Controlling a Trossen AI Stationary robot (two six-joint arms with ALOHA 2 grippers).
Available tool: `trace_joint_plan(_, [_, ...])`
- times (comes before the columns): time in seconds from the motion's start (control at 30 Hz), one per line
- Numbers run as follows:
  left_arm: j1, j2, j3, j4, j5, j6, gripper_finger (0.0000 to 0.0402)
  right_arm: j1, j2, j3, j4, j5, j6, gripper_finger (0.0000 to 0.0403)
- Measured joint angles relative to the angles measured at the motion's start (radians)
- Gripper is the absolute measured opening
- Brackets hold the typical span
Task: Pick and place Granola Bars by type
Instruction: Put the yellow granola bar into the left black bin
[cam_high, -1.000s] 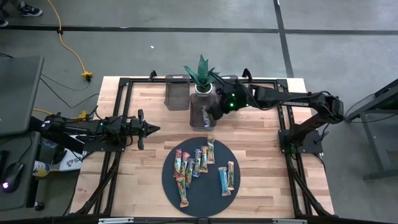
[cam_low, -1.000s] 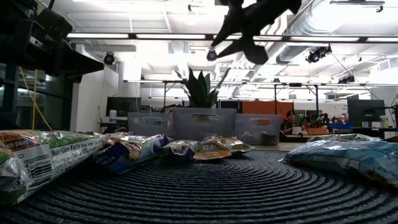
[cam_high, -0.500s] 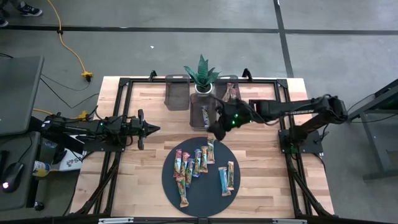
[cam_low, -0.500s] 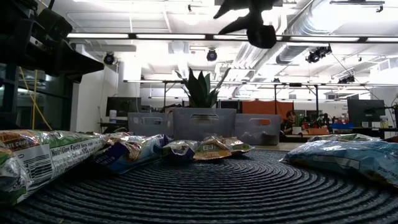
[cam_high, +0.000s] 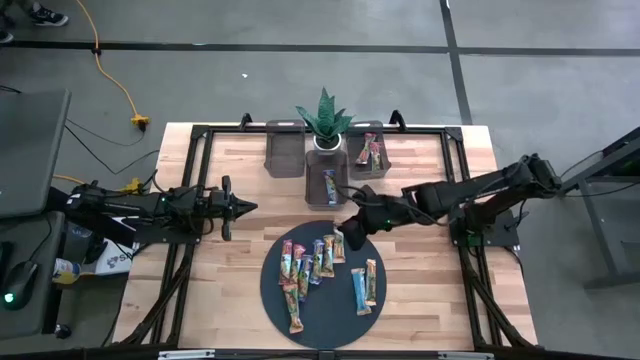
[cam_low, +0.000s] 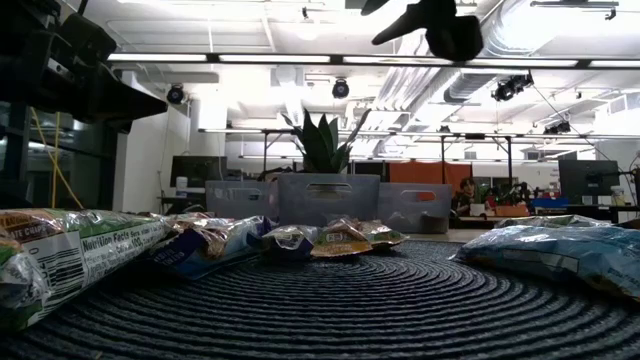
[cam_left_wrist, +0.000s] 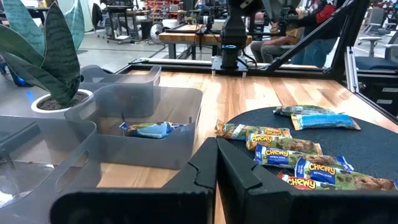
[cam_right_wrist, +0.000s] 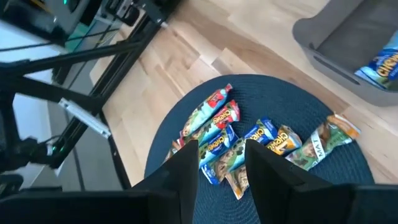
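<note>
The granola bars, small flat rectangles in glossy red, blue, green and orange wrappers, lie scattered on the large dark round woven disc at the near middle of the wooden table, most in a loose, touching cluster on its left half and two lying side by side on its right half. A blue-wrapped bar already lies in the middle translucent grey rectangular bin, and reddish ones lie in the grey bin to its right; a third bin sits to the left, beside the potted spiky green plant. My right gripper hangs above the disc's far edge, near the bar at the top of the cluster, and in my right wrist view its two dark fingers stand a little apart with nothing between them, the cluster showing in the gap. My left gripper waits low over the table's left side with its fingers pressed together. I judge these bars light and thin, with slick, crinkly film that could slide or buckle under my pads, and the contents may crumble if squeezed hard. I would take one across its narrow width near the middle, choosing a bar at the edge of the pile so my fingers have room either side without dragging a neighbour along.
</note>
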Motion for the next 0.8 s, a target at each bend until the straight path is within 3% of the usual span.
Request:
trace_joint_plan(0.43, [0.0, 0.0, 0.0, 0.0, 0.0, 0.0, 0.0001, 0.095, 0.0, 0.0, -0.126, 0.178, 0.279, 0.0114])
trace_joint_plan(0.8, [0.0, 0.0, 0.0, 0.0, 0.0, 0.0, 0.0001, 0.174, 0.0, 0.0, -0.415, 0.145, 0.532, 0.0114])
